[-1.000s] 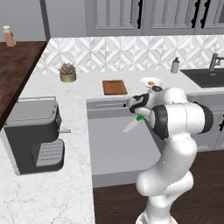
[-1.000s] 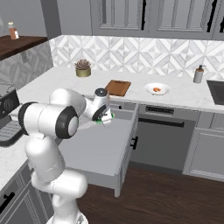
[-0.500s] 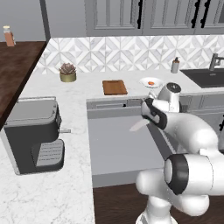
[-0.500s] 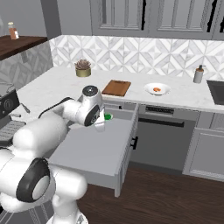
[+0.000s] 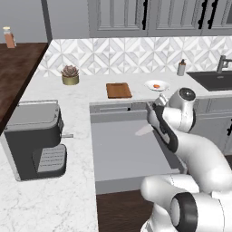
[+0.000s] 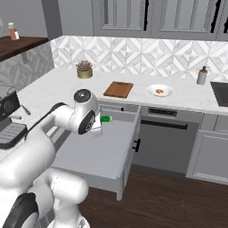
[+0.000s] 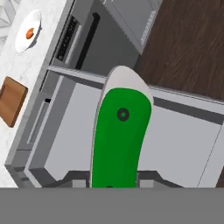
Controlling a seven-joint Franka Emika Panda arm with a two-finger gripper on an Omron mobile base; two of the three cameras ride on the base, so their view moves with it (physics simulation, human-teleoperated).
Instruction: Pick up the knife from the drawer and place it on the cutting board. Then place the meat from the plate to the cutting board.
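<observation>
Pincer (image 7: 114,181) is clenched on the small knife with the bright green handle and short pale silver-white blade (image 7: 119,140); the hand view shows the handle running up from between the two dark fingertips, butt end pointing away. Grip sits on the handle, presumably so the blade stays free and the knife can be laid flat later.

Knife is lifted clear of the wide shallow grey box drawer (image 5: 124,149), hanging above its flat floor near the back right corner; the pale blade shows in the left base view just left of the white arm's wrist, the green handle in the right base view beside the hand. The drawer stands pulled out from the white marbled table (image 6: 58,87), which is why the arm reaches down into it from above.

Small rectangular reddish-brown wooden cutting board (image 5: 118,90) lies on the table just behind the drawer, nothing on it. Small round white plate (image 5: 157,85) sits to the board's right, near but apart, with the small orange-red lump of meat (image 5: 156,86) on it.

Judgement: knife pickup done, carry to the board is next; a short move back over the drawer's rear edge. Meat transfer not yet started.
</observation>
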